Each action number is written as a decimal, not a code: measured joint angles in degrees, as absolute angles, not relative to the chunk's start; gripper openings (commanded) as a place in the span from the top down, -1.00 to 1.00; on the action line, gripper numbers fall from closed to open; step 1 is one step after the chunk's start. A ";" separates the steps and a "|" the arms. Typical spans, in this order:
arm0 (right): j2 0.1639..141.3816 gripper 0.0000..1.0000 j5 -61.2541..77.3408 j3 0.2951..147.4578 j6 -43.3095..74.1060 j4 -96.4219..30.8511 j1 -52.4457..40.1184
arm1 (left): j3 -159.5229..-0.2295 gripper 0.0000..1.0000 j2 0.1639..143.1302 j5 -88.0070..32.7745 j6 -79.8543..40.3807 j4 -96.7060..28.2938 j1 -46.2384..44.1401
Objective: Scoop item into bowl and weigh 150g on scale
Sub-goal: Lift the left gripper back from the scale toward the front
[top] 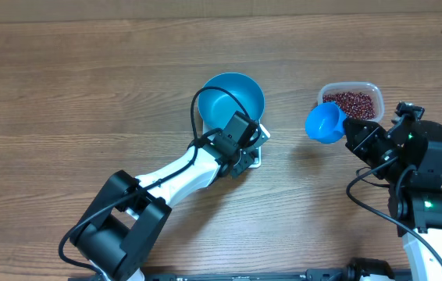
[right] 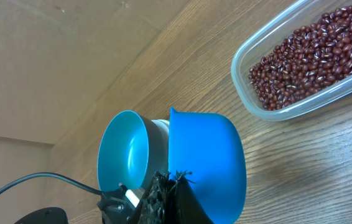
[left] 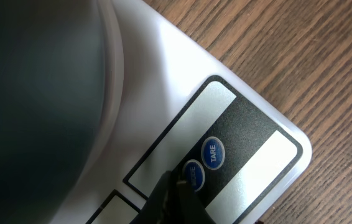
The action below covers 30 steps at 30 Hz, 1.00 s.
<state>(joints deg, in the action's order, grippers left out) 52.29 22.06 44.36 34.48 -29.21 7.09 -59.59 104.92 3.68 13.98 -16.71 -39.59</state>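
The left gripper (left: 175, 184) is reaching down over the front of the scale (left: 163, 68). Its fingers are pressed together, and the tip is touching the MODE button (left: 193, 175) beside TARE (left: 212, 152). The bowl (top: 233, 97) is sitting on the scale around mid-table. The right gripper (right: 170, 186) is pinching the scoop (right: 207, 162), holding it just beside the tub (top: 350, 84) of beans (top: 351, 101) toward the table's right side.

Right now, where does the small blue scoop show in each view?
Overhead: scoop right of centre, by the bean tub's corner.
Left wrist: not in it.
Right wrist: scoop bottom centre, held by the right fingers.
Shared landmark: the bean tub, overhead and right wrist.
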 measured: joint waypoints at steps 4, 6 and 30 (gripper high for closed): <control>52.29 0.93 22.09 44.36 34.50 -29.23 7.09 | -59.59 0.92 104.92 3.70 13.98 -17.10 -39.22; 52.29 0.92 22.06 44.36 34.48 -29.23 7.09 | -59.59 0.92 104.92 3.70 13.98 -17.12 -39.20; 52.29 0.93 22.09 44.36 34.48 -29.19 7.09 | -60.03 0.07 102.80 3.55 13.76 -23.11 -39.22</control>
<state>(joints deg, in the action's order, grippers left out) 52.29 22.09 44.36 34.48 -29.19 7.09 -60.03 102.80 3.55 13.76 -23.11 -39.22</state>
